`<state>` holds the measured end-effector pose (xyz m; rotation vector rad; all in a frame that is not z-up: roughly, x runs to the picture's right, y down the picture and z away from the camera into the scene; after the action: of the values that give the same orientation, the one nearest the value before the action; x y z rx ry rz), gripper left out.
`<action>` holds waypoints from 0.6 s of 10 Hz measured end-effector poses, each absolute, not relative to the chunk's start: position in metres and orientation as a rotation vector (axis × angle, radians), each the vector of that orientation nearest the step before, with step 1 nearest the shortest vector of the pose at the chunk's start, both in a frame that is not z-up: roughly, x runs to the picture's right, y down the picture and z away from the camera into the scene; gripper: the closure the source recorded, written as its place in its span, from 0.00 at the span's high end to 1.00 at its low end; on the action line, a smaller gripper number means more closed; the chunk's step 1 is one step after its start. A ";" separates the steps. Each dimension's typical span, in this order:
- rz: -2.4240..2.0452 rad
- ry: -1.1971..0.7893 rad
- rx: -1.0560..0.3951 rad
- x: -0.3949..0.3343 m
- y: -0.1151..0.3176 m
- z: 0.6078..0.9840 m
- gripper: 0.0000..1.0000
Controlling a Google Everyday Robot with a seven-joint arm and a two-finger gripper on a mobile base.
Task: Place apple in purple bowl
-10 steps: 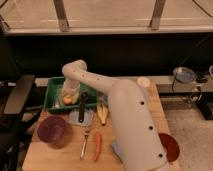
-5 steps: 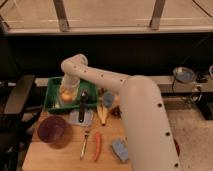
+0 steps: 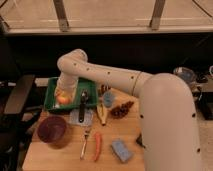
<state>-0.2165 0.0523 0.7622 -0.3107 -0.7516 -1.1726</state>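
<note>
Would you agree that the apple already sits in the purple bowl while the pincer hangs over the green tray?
Not quite: the camera view shows the apple lying in the green tray, not in the purple bowl, which stands on the wooden table nearer the camera and holds no apple. The rest holds: the pincer hangs over the green tray, right above the apple.

Single camera view, mounted high behind my arm [image 3: 150, 95], looking forward and down across the table [image 3: 127, 125], medium distance, my forearm filling the right foreground, my gripper [image 3: 63, 96] far left over the green tray [image 3: 50, 95], windows beyond it.
</note>
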 end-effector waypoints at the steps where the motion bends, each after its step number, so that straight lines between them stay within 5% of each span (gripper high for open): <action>1: -1.203 -0.774 -0.324 -0.218 0.068 0.752 0.05; 6: -1.281 -0.908 -0.426 -0.229 0.145 0.722 0.55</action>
<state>-0.2291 0.1452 0.7224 -0.4261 -0.9079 -1.2807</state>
